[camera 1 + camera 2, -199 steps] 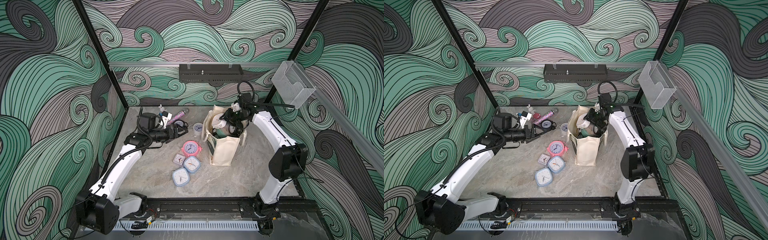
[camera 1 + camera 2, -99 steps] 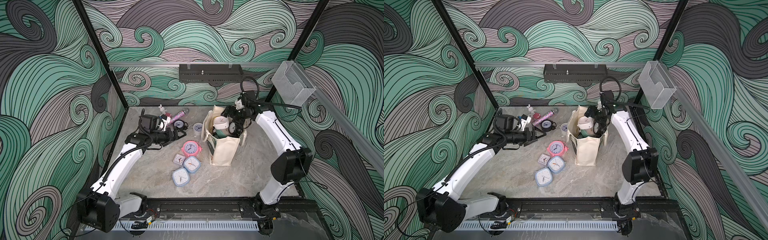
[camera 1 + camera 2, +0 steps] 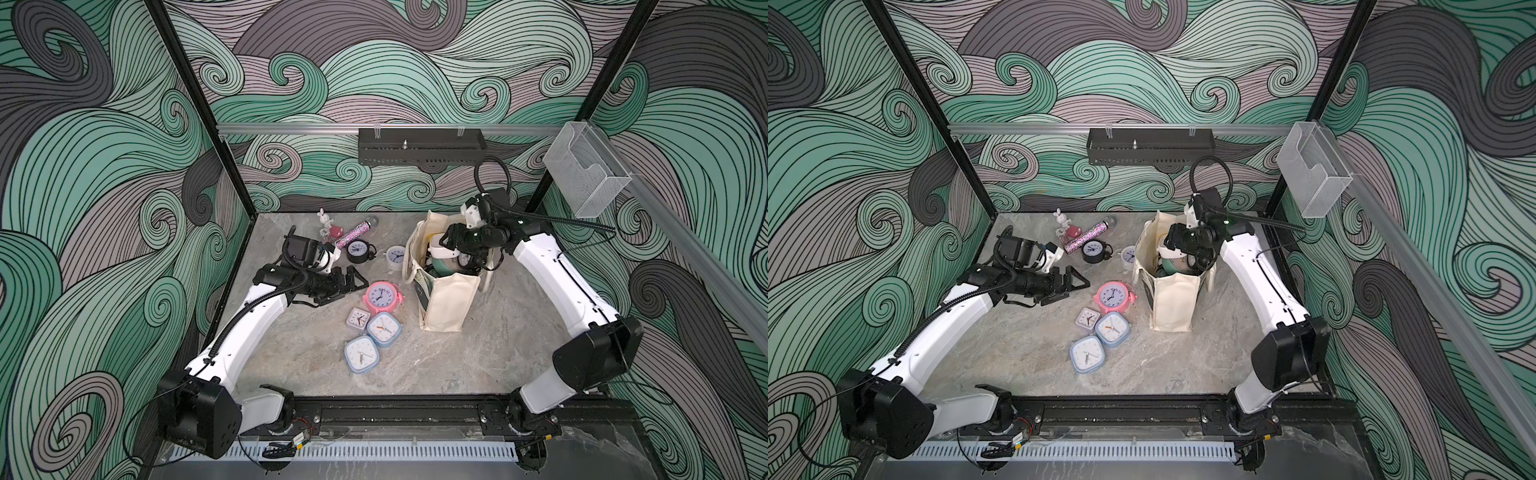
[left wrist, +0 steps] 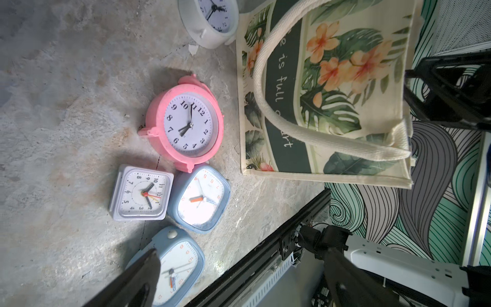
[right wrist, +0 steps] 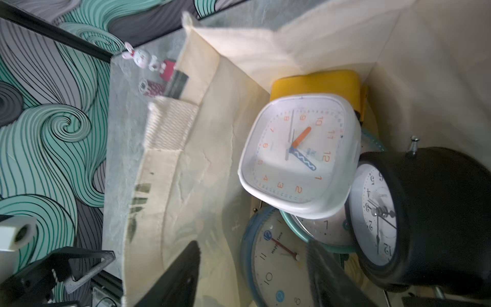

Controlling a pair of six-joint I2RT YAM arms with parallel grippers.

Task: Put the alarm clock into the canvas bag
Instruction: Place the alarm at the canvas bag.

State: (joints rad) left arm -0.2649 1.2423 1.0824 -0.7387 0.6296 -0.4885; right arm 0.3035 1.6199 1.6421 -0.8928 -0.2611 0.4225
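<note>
The cream canvas bag (image 3: 446, 299) (image 3: 1173, 303) stands upright right of centre, its floral panel (image 4: 332, 93) facing the left arm. My right gripper (image 3: 451, 239) (image 5: 252, 247) hangs open over the bag's mouth, with nothing between its fingers. A white square alarm clock (image 5: 297, 156) (image 3: 442, 249) lies inside on top of several other clocks, next to a black round one (image 5: 425, 212). My left gripper (image 3: 357, 282) (image 4: 241, 255) is wide open and empty, well above the table just left of a pink round alarm clock (image 3: 380, 296) (image 4: 186, 127).
More clocks lie on the marble table: a small white square one (image 3: 357, 318), two blue square ones (image 3: 384, 328) (image 3: 361, 354), a black round one (image 3: 358, 250) and a white round one (image 3: 395, 256). A glitter tube (image 3: 352, 235) and a rabbit figure (image 3: 323, 219) sit at the back.
My right gripper has opened and risen a little out of the bag, leaving the white clock inside. My left gripper has drifted towards the front, nearer the pink clock.
</note>
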